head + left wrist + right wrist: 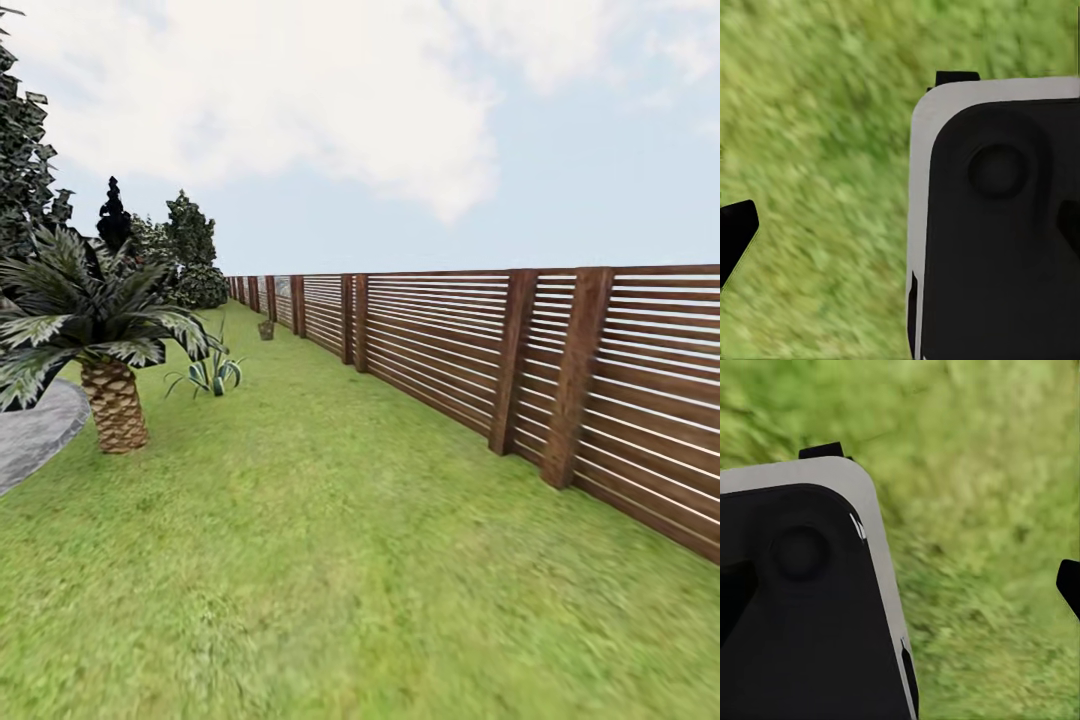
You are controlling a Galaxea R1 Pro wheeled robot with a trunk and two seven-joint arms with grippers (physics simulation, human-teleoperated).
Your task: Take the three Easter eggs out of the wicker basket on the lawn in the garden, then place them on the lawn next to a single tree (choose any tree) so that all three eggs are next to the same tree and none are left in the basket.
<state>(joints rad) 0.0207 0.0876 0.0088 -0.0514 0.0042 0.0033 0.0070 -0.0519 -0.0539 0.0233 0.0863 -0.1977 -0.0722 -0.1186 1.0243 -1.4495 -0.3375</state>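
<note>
A small brown shape far down the lawn (330,520) beside the fence looks like the wicker basket (266,329). It is too distant to show any Easter eggs. A tree (22,150) with dark green, pale-flecked leaf clumps rises at the left edge, its trunk hidden. In the left wrist view, my left gripper (900,232) is open over blurred grass, with one black fingertip (735,234) at the frame's edge. My right gripper (900,592) is open too, over grass, with a fingertip (1069,585) at the edge. Nothing sits between either pair of fingers.
A brown slatted fence (500,350) runs along the right of the lawn. At the left stand a short palm (112,395) by a grey paved patch (30,435), a small spiky plant (210,375) and distant bushes (190,245). A black, grey-rimmed robot panel (997,225) covers part of each wrist view.
</note>
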